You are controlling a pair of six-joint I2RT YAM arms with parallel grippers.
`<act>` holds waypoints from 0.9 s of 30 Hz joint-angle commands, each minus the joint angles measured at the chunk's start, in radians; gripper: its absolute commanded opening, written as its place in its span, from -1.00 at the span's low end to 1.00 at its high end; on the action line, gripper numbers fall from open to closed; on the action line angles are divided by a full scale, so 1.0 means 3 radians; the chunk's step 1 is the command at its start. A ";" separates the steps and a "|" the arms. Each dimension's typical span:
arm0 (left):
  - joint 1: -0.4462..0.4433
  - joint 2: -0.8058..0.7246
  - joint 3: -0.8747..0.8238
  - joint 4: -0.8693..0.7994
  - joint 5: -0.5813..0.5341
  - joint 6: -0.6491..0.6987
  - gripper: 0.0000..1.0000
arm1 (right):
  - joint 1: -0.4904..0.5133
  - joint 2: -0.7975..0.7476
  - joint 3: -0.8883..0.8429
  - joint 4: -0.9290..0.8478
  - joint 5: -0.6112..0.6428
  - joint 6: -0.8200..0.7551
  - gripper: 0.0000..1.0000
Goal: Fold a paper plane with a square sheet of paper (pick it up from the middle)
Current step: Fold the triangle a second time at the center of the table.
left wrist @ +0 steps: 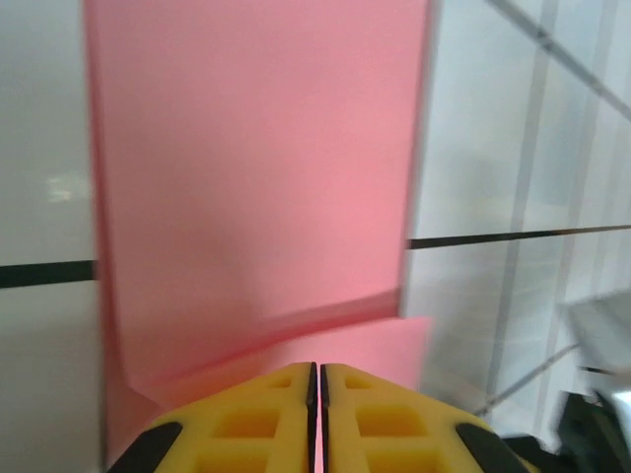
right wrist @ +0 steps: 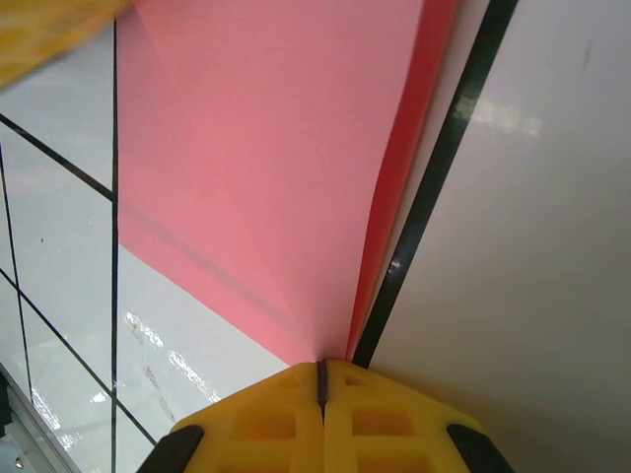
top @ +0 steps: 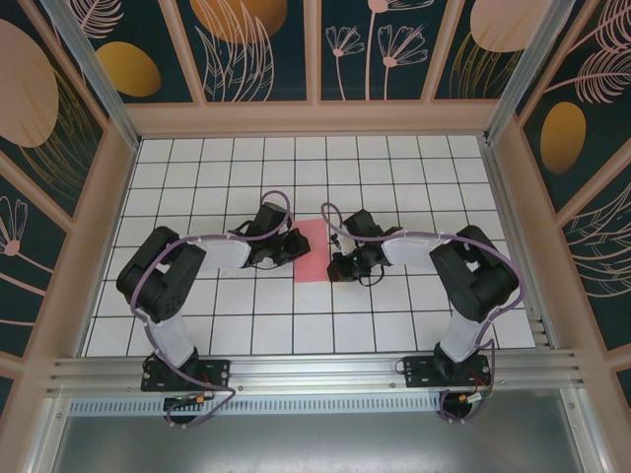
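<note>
Folding is at an early step, I judge. The square sheet of paper (top: 314,248) lies between my two hands as a narrow doubled strip, nowhere near a dart yet.

My right hand (right wrist: 321,370) is clamped on it. The fingers are pressed together, and the sheet's edge rises off the white tiled surface (top: 394,315) and runs straight into the slit between them. The rest of the sheet spreads ahead of that hand and to its left.

My left hand (left wrist: 317,374) has its fingers together too, with only a hairline between them. A lower layer of pink paper reaches right up to its tips. An upper layer lies ahead of them, its loose edge lifted a little. Whether any layer is actually caught in that hand I cannot tell.

This looks to me like work on the first lengthwise fold. The next move calls for one hand to hold its side steady while the other lays the raised flap flat, edge to edge, and presses the crease. Thin paper may slide on glossy tile, so a skewed fold is the risk.
</note>
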 commanded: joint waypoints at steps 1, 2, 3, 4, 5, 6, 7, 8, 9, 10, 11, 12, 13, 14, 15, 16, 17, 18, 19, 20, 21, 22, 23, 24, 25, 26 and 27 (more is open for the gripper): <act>-0.0059 -0.0352 -0.0084 0.0188 0.0123 -0.0047 -0.71 | -0.0006 0.0070 -0.0081 -0.0234 0.0197 0.0132 -0.96; -0.0085 -0.0367 -0.0120 0.0211 0.0126 -0.0083 -0.71 | -0.0009 0.0075 -0.0078 -0.0234 0.0201 0.0149 -0.96; -0.0112 -0.0372 -0.0150 0.0236 0.0136 -0.0110 -0.72 | -0.0010 0.0079 -0.0077 -0.0233 0.0207 0.0159 -0.96; -0.0152 -0.0366 -0.0187 0.0275 0.0132 -0.0147 -0.72 | -0.0010 0.0081 -0.0090 -0.0225 0.0195 0.0172 -0.96; -0.0187 -0.0355 -0.0221 0.0314 0.0126 -0.0173 -0.73 | -0.0010 0.0085 -0.0097 -0.0215 0.0192 0.0186 -0.96; -0.0220 -0.0335 -0.0244 0.0360 0.0126 -0.0197 -0.74 | -0.0012 0.0083 -0.0100 -0.0205 0.0192 0.0202 -0.96; -0.0258 -0.0305 -0.0254 0.0395 0.0115 -0.0229 -0.76 | -0.0012 0.0085 -0.0107 -0.0194 0.0188 0.0212 -0.96; -0.0294 -0.0256 -0.0253 0.0414 0.0096 -0.0257 -0.76 | -0.0011 0.0085 -0.0111 -0.0187 0.0182 0.0221 -0.96; -0.0319 -0.0215 -0.0242 0.0428 0.0090 -0.0269 -0.77 | -0.0014 0.0085 -0.0110 -0.0183 0.0186 0.0228 -0.96; -0.0352 -0.0167 -0.0227 0.0437 0.0074 -0.0289 -0.78 | -0.0010 0.0086 -0.0117 -0.0181 0.0192 0.0229 -0.96; -0.0380 -0.0073 -0.0209 0.0435 0.0052 -0.0302 -0.79 | -0.0010 0.0084 -0.0117 -0.0181 0.0190 0.0233 -0.96; -0.0400 -0.0024 -0.0185 0.0439 0.0049 -0.0312 -0.80 | -0.0011 0.0086 -0.0116 -0.0181 0.0192 0.0237 -0.96; -0.0419 0.0029 -0.0155 0.0441 0.0054 -0.0323 -0.81 | -0.0010 0.0086 -0.0117 -0.0181 0.0197 0.0237 -0.96; -0.0439 0.0088 -0.0132 0.0452 0.0063 -0.0336 -0.82 | -0.0010 0.0084 -0.0118 -0.0177 0.0197 0.0235 -0.96; -0.0448 0.0128 -0.0111 0.0460 0.0077 -0.0341 -0.82 | -0.0015 0.0085 -0.0116 -0.0176 0.0196 0.0242 -0.96; -0.0453 0.0177 -0.0093 0.0476 0.0096 -0.0350 -0.83 | -0.0015 0.0084 -0.0117 -0.0176 0.0195 0.0239 -0.96; -0.0453 0.0220 -0.0085 0.0470 0.0105 -0.0364 -0.83 | -0.0017 0.0083 -0.0113 -0.0172 0.0197 0.0241 -0.96; -0.0455 0.0243 -0.0079 0.0462 0.0096 -0.0376 -0.83 | -0.0016 0.0084 -0.0120 -0.0176 0.0197 0.0242 -0.96; -0.0455 0.0269 -0.0074 0.0449 0.0081 -0.0372 -0.84 | -0.0016 0.0084 -0.0123 -0.0176 0.0197 0.0239 -0.96; -0.0453 0.0287 -0.0074 0.0418 0.0055 -0.0372 -0.84 | -0.0017 0.0081 -0.0123 -0.0176 0.0193 0.0240 -0.96; -0.0453 0.0296 -0.0065 0.0373 0.0017 -0.0365 -0.85 | -0.0015 0.0074 -0.0120 -0.0175 0.0192 0.0239 -0.96; -0.0453 0.0303 -0.0065 0.0321 -0.0026 -0.0357 -0.86 | -0.0018 0.0061 -0.0118 -0.0172 0.0185 0.0236 -0.96; -0.0454 0.0306 -0.0063 0.0281 -0.0054 -0.0351 -0.87 | -0.0020 0.0044 -0.0118 -0.0163 0.0173 0.0235 -0.96; -0.0455 0.0310 -0.0063 0.0238 -0.0081 -0.0353 -0.87 | -0.0020 0.0025 -0.0112 -0.0152 0.0149 0.0234 -0.96; -0.0454 0.0318 -0.0059 0.0197 -0.0109 -0.0345 -0.87 | -0.0021 -0.0002 -0.0103 -0.0129 0.0113 0.0237 -0.96; -0.0454 0.0321 -0.0063 0.0174 -0.0121 -0.0346 -0.88 | -0.0025 -0.0036 -0.0099 -0.0104 0.0072 0.0239 -0.96; -0.0451 0.0323 -0.0061 0.0152 -0.0134 -0.0340 -0.88 | -0.0028 -0.0077 -0.0084 -0.0067 0.0022 0.0249 -0.96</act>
